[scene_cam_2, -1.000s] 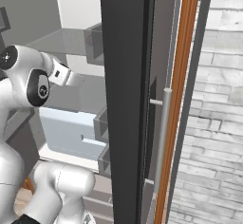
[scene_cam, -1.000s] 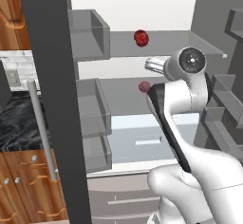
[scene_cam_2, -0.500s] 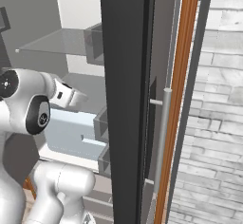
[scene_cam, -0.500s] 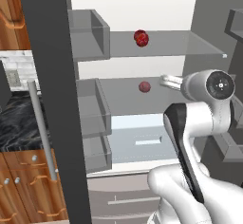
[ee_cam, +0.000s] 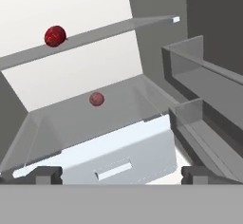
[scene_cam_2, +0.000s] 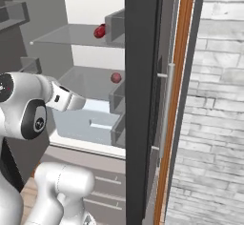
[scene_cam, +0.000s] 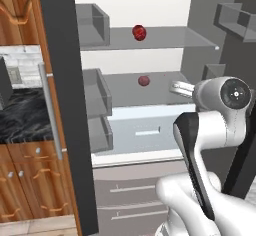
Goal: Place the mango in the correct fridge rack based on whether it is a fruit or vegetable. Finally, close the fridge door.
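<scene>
The mango (ee_cam: 96, 98), small, round and smooth, likely light, firm and apt to roll, lies free on the upper shelf (ee_cam: 128, 111) of the fridge (scene_cam: 205, 10), where the gripper (ee_cam: 121, 174), jaws released and empty, would best pinch its widest middle.

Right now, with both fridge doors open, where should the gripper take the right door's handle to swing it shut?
Grip the handle around mid-height. It is a slim vertical bar standing off the right door, so open jaws can span it sideways. Come from the door's outer face, on the brick wall side, since the door stands edge-on to the robot. The gripper is open.
</scene>
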Robot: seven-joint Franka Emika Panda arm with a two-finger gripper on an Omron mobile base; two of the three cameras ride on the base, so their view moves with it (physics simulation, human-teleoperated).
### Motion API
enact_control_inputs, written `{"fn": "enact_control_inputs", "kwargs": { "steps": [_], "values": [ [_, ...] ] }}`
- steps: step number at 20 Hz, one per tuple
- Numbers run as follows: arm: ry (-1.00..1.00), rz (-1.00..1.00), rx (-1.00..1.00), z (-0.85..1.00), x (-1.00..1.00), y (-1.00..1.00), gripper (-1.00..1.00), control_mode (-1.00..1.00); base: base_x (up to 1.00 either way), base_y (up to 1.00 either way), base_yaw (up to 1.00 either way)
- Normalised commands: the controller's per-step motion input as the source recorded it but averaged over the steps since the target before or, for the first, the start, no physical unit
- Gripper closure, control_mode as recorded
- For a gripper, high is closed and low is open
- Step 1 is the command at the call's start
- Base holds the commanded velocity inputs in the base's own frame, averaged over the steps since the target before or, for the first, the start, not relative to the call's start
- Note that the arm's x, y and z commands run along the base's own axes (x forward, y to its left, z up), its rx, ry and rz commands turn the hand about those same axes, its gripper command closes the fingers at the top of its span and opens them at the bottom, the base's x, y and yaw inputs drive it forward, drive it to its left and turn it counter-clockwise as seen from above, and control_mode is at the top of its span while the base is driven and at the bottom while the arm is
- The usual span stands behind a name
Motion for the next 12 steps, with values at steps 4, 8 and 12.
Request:
{"fn": "enact_control_inputs", "kwargs": {
  "steps": [4, 8, 12],
  "values": [
    [0.0, 0.0, 0.0, 0.0, 0.0, 0.0, -1.0, 1.0, -0.29, 0.27, -0.02],
    [0.0, 0.0, 0.0, 0.0, 0.0, 0.0, -1.0, 1.0, -0.34, 0.22, 0.0],
    [0.0, 0.0, 0.0, 0.0, 0.0, 0.0, -1.0, 1.0, -0.29, 0.18, 0.0]
  ]
}}
